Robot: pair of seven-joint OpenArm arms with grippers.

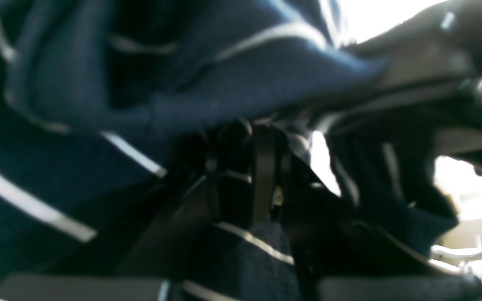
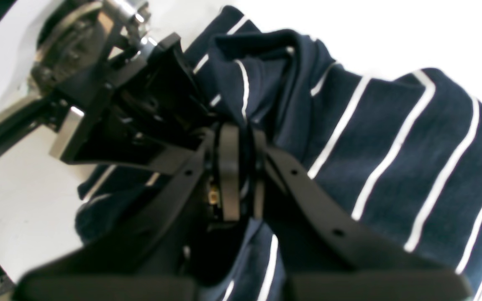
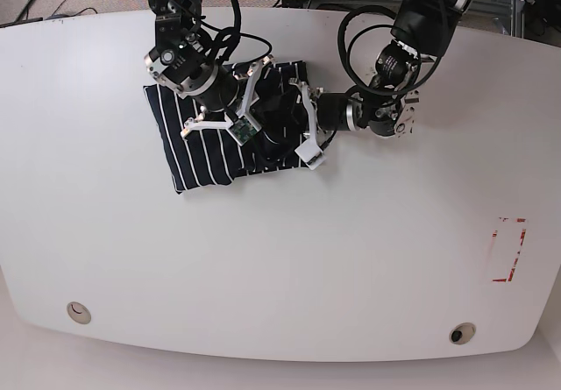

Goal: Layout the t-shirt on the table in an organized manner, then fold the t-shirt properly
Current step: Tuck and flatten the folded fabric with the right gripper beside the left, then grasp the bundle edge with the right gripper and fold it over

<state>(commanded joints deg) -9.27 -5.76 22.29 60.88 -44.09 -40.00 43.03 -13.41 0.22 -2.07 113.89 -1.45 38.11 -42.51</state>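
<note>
Clearly, the soft dark t-shirt with thin white stripes (image 3: 206,140) is not yet laid out: it lies bunched toward the far side of the large glossy white table (image 3: 280,258), its flatter striped part spread toward the base view's left and a crumpled heap of folds where the two arms meet. No sleeve or collar can be made out with confidence in that heap.

The right gripper (image 2: 241,175) sits in the middle of the bunch. In its wrist view the two black fingers stand nearly together with a ridge of striped cloth running up between them, so it looks closed on a fold of the shirt. The left gripper (image 1: 245,175) comes in from the other side, close to the right one. Its wrist view is blurred and crowded with fabric; the fingers appear close together with cloth around them, but I cannot tell whether they actually pinch it.

I judge this to be the first stage, laying out, with both arms working in the crumpled part and no folding begun. The next move seems to call for drawing the two grippers apart, each keeping its own piece of fabric, so the heap opens and the shirt spreads flat on the bare tabletop nearer the front. Since both are so close, pulling on the same layer would only drag the bundle.
</note>
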